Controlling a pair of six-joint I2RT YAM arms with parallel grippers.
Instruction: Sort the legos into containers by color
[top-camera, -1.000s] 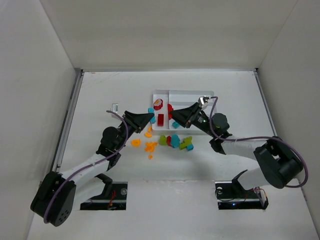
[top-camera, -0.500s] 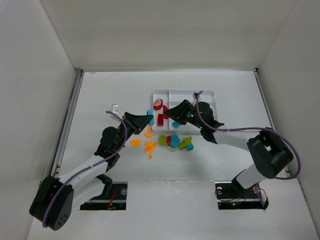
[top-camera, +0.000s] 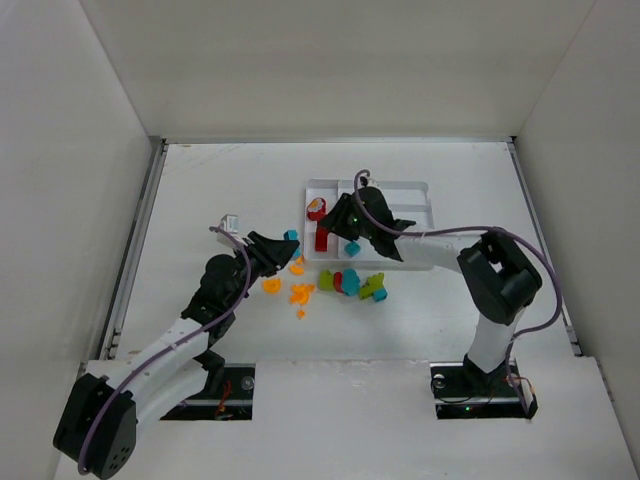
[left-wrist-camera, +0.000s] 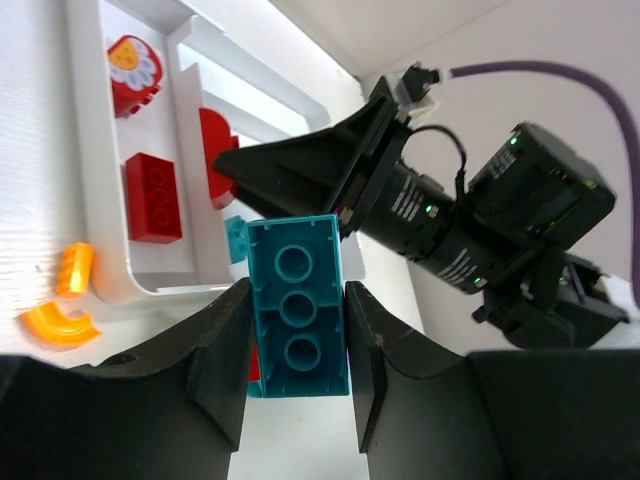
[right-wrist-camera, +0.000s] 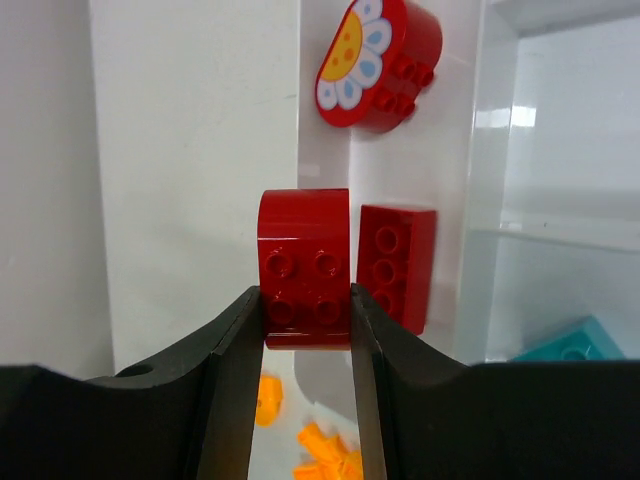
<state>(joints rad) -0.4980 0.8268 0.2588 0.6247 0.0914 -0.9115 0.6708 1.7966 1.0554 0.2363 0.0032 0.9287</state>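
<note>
Two claws each grip one brick. The right claw (right-wrist-camera: 305, 305) squeezes a red brick (right-wrist-camera: 305, 262) over the narrow slot (right-wrist-camera: 455, 140) of the tray (top-camera: 415, 186), where other red bricks (right-wrist-camera: 397, 265) lie, so colors match. The left claw (left-wrist-camera: 293, 310) clutches a blue brick (left-wrist-camera: 297, 290) just beside the tray, likely to go in next.

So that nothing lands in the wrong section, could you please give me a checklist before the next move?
1. Grip, right gripper on red rounded brick: ok.
2. Grip, left gripper on teal brick: ok.
3. Contents of narrow tray section: only red, a flower piece and a red brick: ok.
4. Rounded brick inside that section's wall: cannot tell; it overlaps the wall.
5. Clearance between the two grippers: cannot tell; they look close.
</note>
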